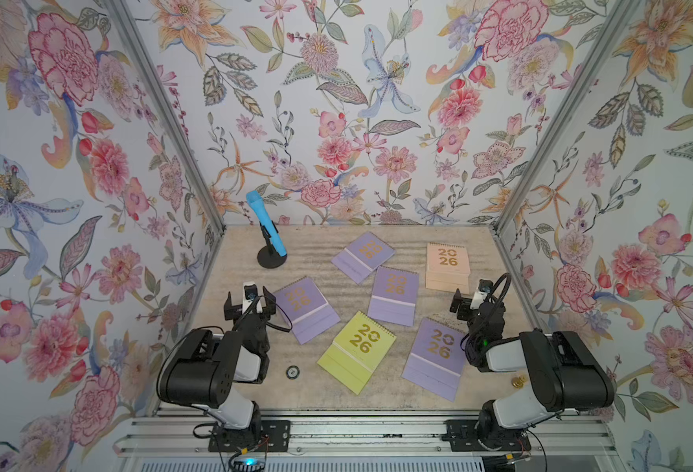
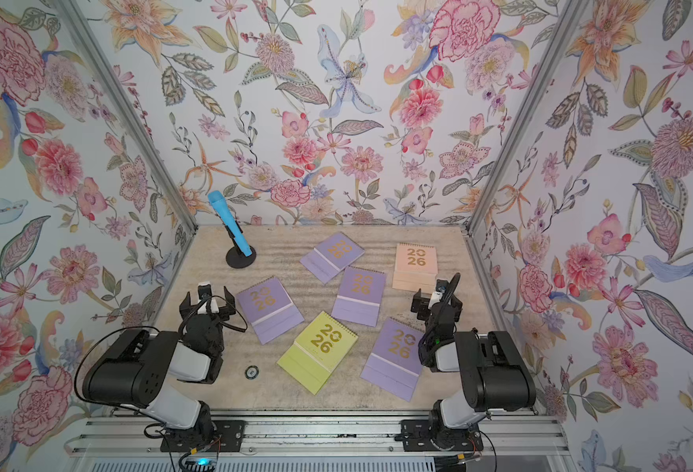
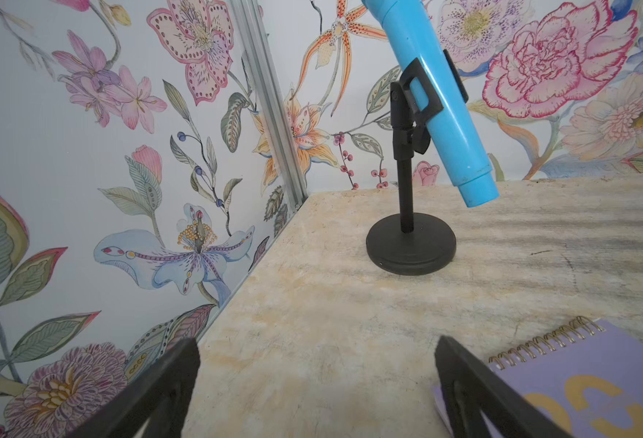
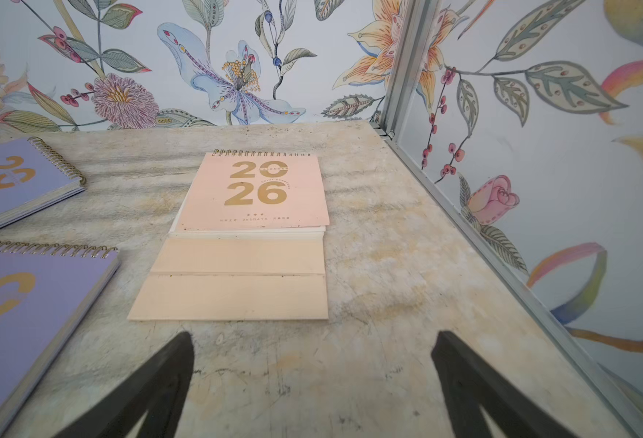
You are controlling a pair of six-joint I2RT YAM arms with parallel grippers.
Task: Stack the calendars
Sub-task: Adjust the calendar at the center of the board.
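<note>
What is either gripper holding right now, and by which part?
Nothing is held: the left gripper and the right gripper are both open and empty; the peach calendar lies untouched.

bare table point(image 1: 308, 255) lies before the left claw point(image 3: 316, 341), the peach calendar before the right claw point(image 4: 313, 335); the microphone stand point(image 1: 272, 258) blocks the far left corner.

The microphone point(image 3: 452, 129) is glossy blue plastic on a matt black stand point(image 3: 410, 246). Under it the table point(image 3: 312, 341) looks like mottled stone, dull. The calendars point(image 1: 393, 294) near it have matt card covers, shiny gold numerals, wire spirals
</note>
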